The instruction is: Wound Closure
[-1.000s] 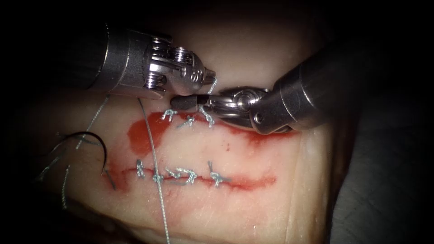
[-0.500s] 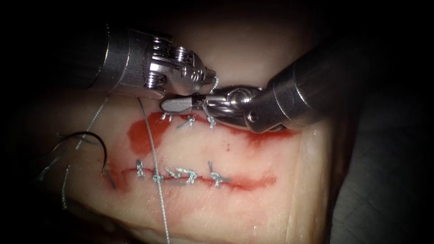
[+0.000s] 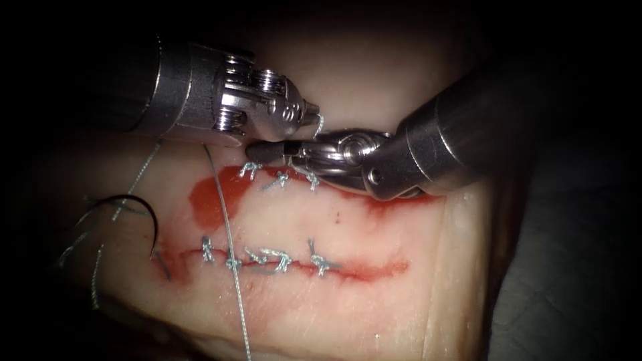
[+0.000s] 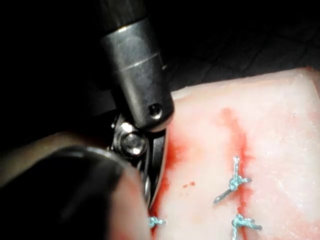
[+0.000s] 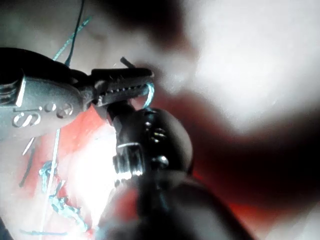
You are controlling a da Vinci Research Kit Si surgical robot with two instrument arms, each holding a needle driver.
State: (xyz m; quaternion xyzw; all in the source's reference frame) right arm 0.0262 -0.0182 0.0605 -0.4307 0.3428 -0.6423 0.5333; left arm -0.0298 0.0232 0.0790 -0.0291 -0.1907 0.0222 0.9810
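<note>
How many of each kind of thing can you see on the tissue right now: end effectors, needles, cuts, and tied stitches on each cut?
End effectors: 2, the left end effector and the right end effector
Needle: 1, lying free at the left
Cuts: 2, the upper cut and the lower cut
Stitches on upper cut: 3
Stitches on lower cut: 5
Total: 13

A dark, faintly textured surface [image 3: 568, 281] is lying along the right side of the scene, fading into shadow toward the far edge, and it is also showing in the left wrist view [image 4: 250, 40]. Red fluid [image 3: 207, 200] is pooling at the far left and is spreading in a thin band to the right on the near side.
</note>
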